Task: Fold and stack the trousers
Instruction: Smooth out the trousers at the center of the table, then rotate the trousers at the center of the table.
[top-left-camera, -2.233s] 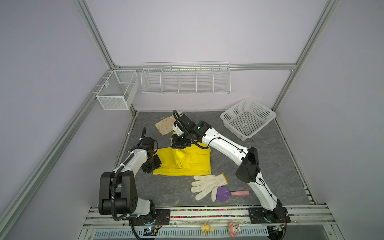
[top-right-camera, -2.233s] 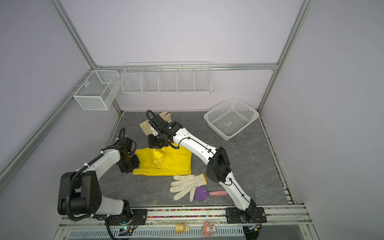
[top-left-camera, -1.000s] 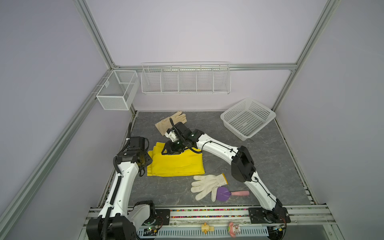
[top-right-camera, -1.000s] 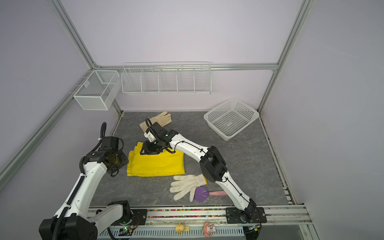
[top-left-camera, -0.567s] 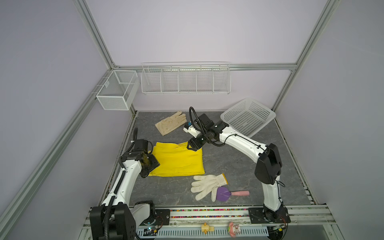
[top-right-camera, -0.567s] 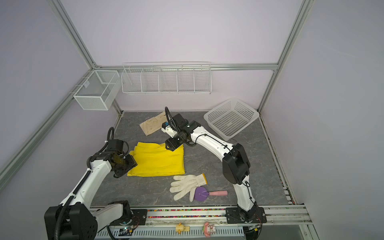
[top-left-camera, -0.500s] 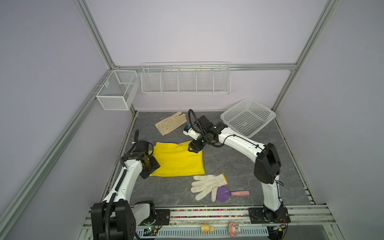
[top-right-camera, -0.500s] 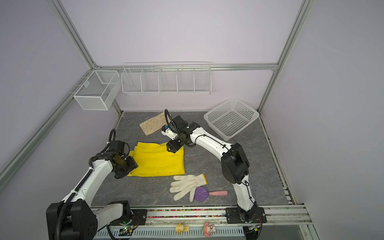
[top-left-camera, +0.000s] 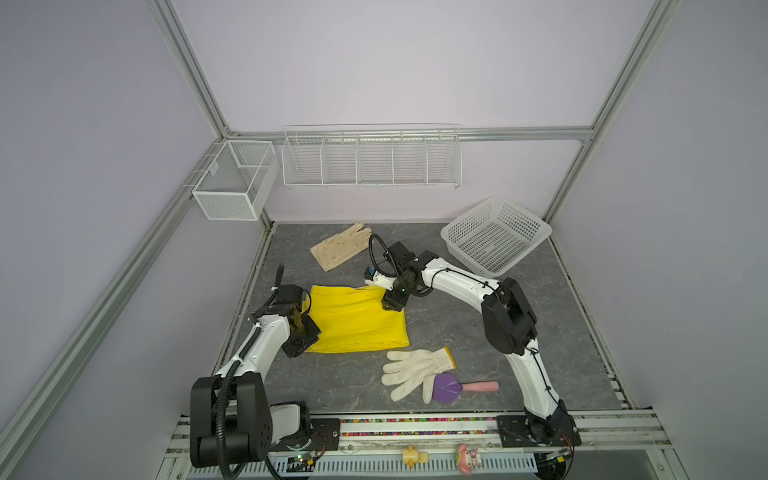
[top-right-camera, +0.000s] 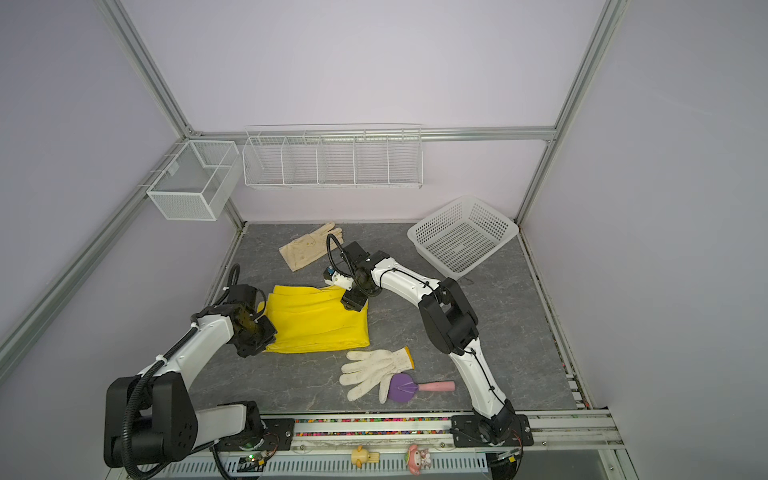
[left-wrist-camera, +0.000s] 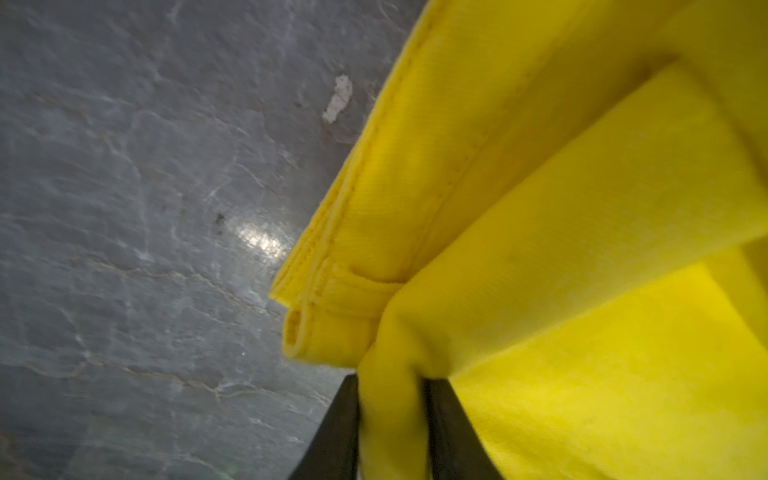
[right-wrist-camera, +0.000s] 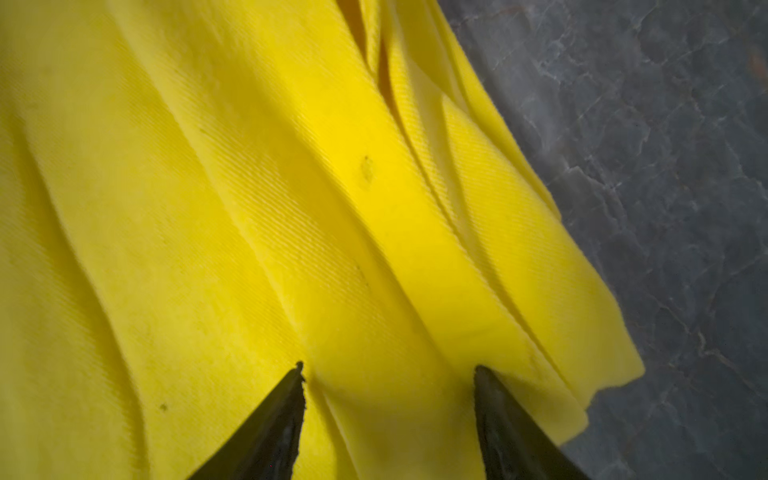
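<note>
Left gripper (left-wrist-camera: 392, 386) is clamping a bunched fold of the trousers (top-left-camera: 357, 320) tight between its black fingers (left-wrist-camera: 338, 419), down at the cloth's near left corner. Nearest to me on the grey stone-patterned tabletop (top-left-camera: 440, 328), a small tool (top-left-camera: 451, 386) with a purple head and a pink handle is lying right of centre, its head touching a white knit glove (top-left-camera: 415, 368) with a yellow cuff. Just beyond the glove, the bright yellow trousers are lying folded into a rough rectangle, left of centre, with several layers showing along the edges. At their far right corner the right gripper (right-wrist-camera: 388, 368) is standing with its jaws spread wide, both fingertips pressing down on the cloth. Farther back a tan glove (top-left-camera: 338, 249) is lying flat towards the far left, apart from the trousers. A white perforated basket (top-left-camera: 494, 237) is sitting in the far right corner. On the far wall a white wire rack (top-left-camera: 372, 160) is hanging, with a mesh box (top-left-camera: 232, 183) hanging on the left wall's rail beside it.
</note>
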